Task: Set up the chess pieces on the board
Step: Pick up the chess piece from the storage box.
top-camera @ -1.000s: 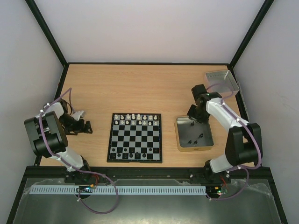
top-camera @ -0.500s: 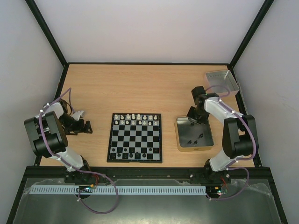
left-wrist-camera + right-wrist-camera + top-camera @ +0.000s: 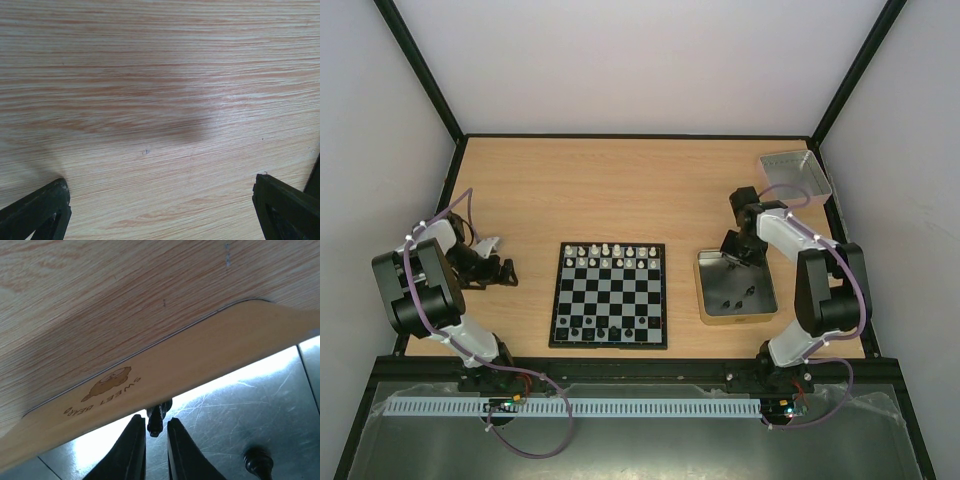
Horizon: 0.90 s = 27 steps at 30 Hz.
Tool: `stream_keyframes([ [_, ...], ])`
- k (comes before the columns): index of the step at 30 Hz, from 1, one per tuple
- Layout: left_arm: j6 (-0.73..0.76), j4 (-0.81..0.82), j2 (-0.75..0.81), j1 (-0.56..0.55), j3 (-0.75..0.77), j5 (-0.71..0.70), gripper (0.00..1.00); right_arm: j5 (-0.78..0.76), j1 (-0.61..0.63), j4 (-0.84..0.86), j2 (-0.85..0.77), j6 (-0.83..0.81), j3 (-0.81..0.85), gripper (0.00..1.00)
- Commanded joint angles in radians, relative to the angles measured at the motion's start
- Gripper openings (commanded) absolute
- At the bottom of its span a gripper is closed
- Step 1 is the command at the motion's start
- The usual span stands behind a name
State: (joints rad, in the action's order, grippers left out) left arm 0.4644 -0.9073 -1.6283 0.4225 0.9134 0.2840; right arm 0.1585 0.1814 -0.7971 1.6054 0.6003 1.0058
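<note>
Right end effector (image 3: 156, 424): jaws narrowed to a slit, down inside the tin (image 3: 200, 365) near the middle of its far wall. One black piece (image 3: 154, 426) stands in the slit. Can't tell from the wrist view whether the pads are biting or just flanking it, so I won't call it held.

Handling, my read: the piece is tiny, rigid and very light, and probably slick. It should pop out sideways or tip if pinched off-centre. I'd take it mid-body, below the head, with the jaws square to it and light force. The tin floor is shiny metal, so I expect the piece to skate if nudged.

Position: the piece is centred between my fingers, just beside the tin's wall, with little room on that side. A second dark piece (image 3: 255, 460) sits on the tin floor to the right, clear of my fingers.

The board (image 3: 610, 295) is to the left of the tin, well apart from this end effector. White pieces (image 3: 610, 255) fill its far two rows. A few black pieces (image 3: 595, 328) are on the near rows, and more loose ones (image 3: 738, 297) lie in the tin.

Left end effector (image 3: 160, 192): jaws wide open, holding nothing, over bare table (image 3: 150, 75) left of the board.
</note>
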Motion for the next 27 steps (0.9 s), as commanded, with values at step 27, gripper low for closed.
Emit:
stream_keyframes([
  [27, 0.01, -0.014, -0.013, 0.012, -0.018, 0.006, 0.99, -0.059, 0.059, -0.085, -0.161, -0.016, -0.056, 0.02],
])
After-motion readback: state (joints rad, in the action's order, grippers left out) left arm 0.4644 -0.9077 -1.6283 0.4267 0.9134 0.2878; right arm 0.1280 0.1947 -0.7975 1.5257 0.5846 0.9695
